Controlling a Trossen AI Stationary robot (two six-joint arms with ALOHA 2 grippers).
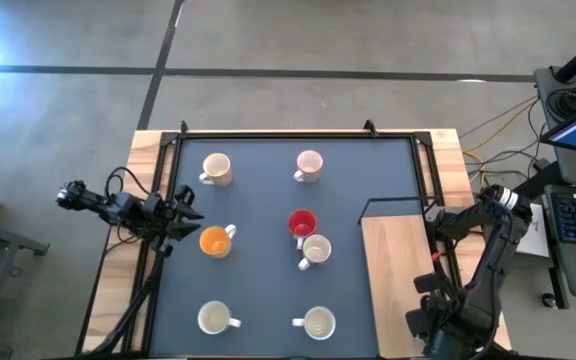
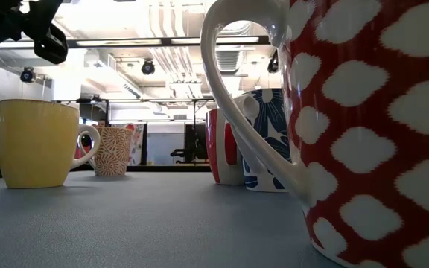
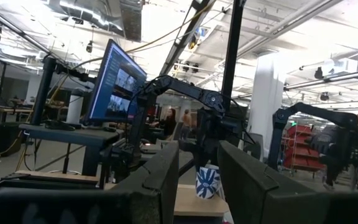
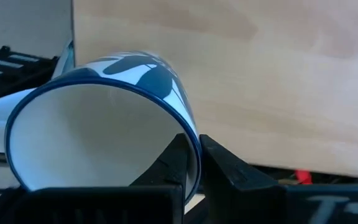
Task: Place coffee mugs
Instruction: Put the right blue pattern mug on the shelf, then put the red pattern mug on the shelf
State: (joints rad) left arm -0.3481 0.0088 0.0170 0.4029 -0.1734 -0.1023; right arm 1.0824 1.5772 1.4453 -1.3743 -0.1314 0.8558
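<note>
My high camera looks straight down on the whole table (image 1: 268,300). My low camera sits at tabletop level, tight against a red spotted mug (image 2: 378,126), facing the room. Both wrist cameras share the blue-patterned mug (image 3: 207,182), mine on the right from very close.

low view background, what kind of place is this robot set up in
Most likely an open-plan robotics lab or workshop: exposed ceiling ducts and strip lights run overhead, a monitor sits on a stand, and another robot arm stands beyond the table.
</note>
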